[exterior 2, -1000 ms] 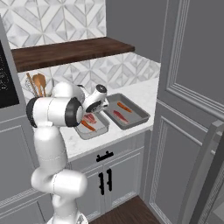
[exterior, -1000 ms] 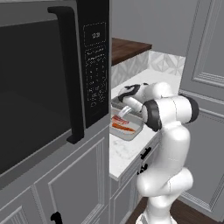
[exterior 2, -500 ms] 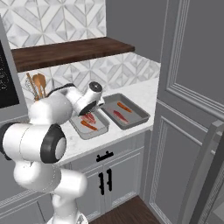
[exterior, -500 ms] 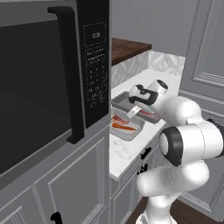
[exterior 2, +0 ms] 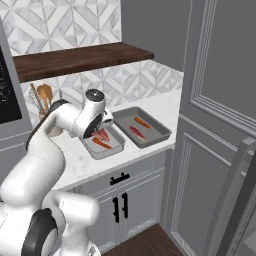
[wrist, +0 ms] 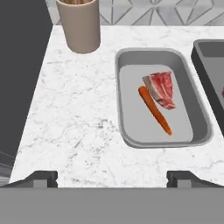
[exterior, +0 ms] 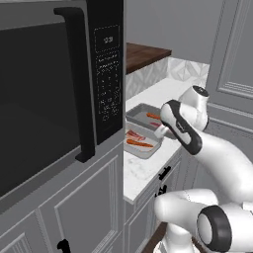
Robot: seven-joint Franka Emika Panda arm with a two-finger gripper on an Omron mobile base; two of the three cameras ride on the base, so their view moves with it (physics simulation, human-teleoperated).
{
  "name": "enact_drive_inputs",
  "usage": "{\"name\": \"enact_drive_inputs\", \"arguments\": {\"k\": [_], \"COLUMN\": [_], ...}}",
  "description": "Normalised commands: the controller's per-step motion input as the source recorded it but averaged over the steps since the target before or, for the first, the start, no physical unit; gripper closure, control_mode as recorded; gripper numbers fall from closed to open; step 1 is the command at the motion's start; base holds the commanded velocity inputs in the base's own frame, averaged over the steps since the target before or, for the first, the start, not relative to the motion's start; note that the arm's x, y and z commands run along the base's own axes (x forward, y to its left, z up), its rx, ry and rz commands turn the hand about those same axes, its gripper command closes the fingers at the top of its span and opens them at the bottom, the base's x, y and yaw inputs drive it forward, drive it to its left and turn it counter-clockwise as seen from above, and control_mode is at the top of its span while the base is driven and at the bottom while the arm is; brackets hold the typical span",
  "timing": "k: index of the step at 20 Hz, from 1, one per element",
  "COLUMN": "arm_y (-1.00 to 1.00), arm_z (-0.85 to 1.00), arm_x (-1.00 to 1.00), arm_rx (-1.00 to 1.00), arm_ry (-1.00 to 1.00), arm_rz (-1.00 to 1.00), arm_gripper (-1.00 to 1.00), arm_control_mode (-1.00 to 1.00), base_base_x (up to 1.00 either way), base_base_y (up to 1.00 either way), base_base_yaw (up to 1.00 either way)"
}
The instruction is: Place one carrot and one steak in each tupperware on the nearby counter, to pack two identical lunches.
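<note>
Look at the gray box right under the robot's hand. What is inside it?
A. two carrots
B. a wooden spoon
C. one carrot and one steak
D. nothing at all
C: in the hand view, the tupperware holds one orange carrot lying beside one red steak.

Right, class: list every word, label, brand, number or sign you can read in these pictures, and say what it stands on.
Microwave control panel: rows of small pale marks on the buttons and a faint display at the top, all too small and blurred to read.
Nothing legible anywhere else: no text on the tupperware, the counter, the utensil holder or the cabinets.
</note>
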Motion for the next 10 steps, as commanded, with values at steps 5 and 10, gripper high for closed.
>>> {"name": "enact_drive_inputs", "arguments": {"k": [5, 10], "arm_y": [-0.01, 0.00], "arm_z": [0.78, 0.95], "arm_x": [-1.00, -1.00], "arm_rx": [-0.12, -0.14], "arm_ry": [-0.02, -0.13], "arm_rz": [0.05, 0.09], "arm_gripper": [-1.00, -1.00], "arm_control_mode": [-1.00, -1.00], "base_base_x": [0.00, 0.00], "base_base_y": [0.00, 0.00], "base_base_yaw": [0.00, 0.00]}}
